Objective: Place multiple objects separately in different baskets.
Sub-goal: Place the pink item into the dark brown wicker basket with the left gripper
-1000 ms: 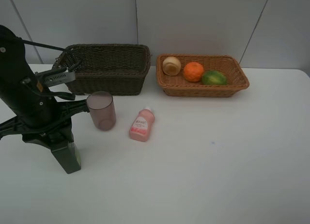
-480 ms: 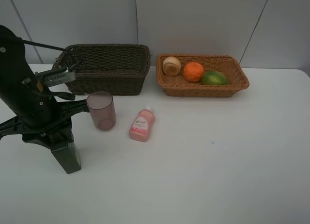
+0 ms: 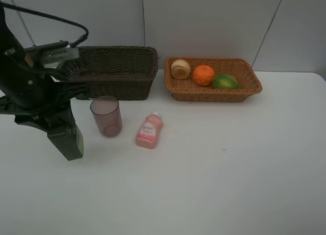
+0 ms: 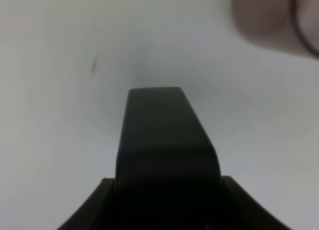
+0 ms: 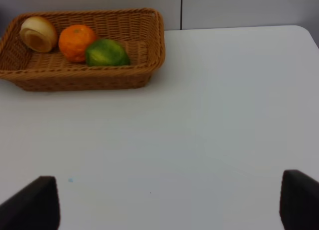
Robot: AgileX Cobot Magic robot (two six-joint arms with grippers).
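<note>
My left gripper is shut on the dark green pump bottle, which hangs tilted just above the table at the left. In the left wrist view the bottle fills the middle, and the pink cup is a blur beyond it. The translucent pink cup stands upright right of the bottle. A small pink bottle lies on its side beside the cup. The light basket holds a pale round fruit, a tangerine and a green fruit. My right gripper is open over bare table.
The dark brown basket stands at the back left, close behind the cup, and nothing shows inside it. A black cable loops from the left arm over that basket's left end. The light basket lies well ahead of the right gripper.
The left arm has risen and drawn back slightly, lifting the dark green bottle off the table. Cup, pink bottle and fruits have not moved.
</note>
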